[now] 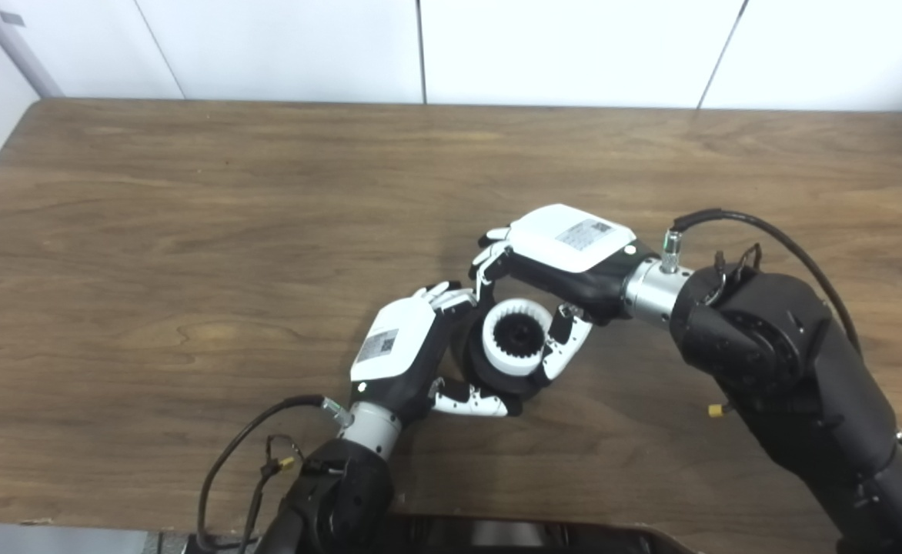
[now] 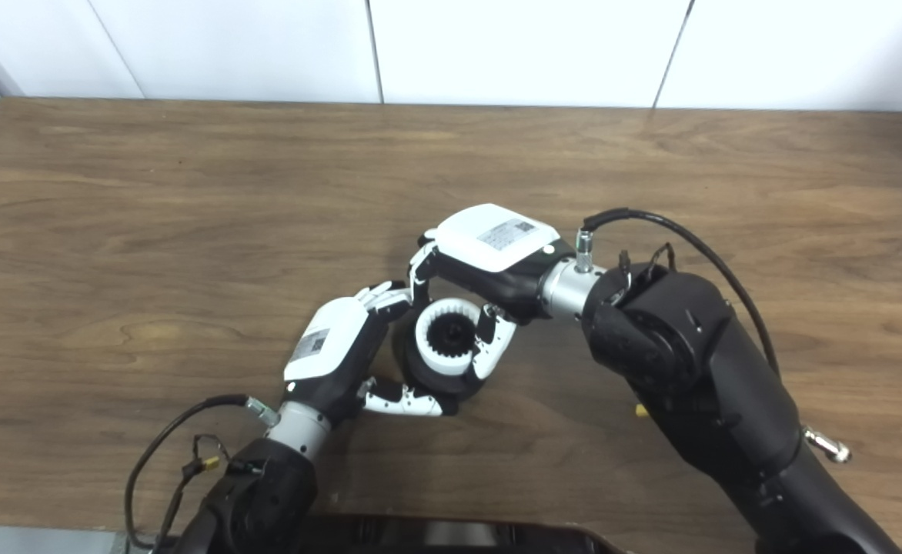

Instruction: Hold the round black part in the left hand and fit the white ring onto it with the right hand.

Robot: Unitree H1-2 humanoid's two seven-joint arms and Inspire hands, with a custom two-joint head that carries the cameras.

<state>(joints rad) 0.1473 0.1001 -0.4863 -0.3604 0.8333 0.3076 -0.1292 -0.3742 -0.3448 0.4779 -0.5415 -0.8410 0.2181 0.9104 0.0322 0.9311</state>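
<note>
The round black part (image 1: 497, 381) sits near the table's front middle, wrapped by my left hand (image 1: 405, 350), whose fingers and thumb close around its side. The white toothed ring (image 1: 514, 337) rests on top of the black part, its dark centre showing. My right hand (image 1: 555, 265) reaches in from the right, with fingers on the ring's far side and thumb on its near right side. The same group shows in the right eye view: left hand (image 2: 335, 346), ring (image 2: 448, 337), right hand (image 2: 489, 254).
The wooden table (image 1: 189, 231) stretches wide to the left and back. White wall panels (image 1: 420, 46) stand behind its far edge. A dark object (image 1: 497, 535) lies at the bottom edge below the table's front.
</note>
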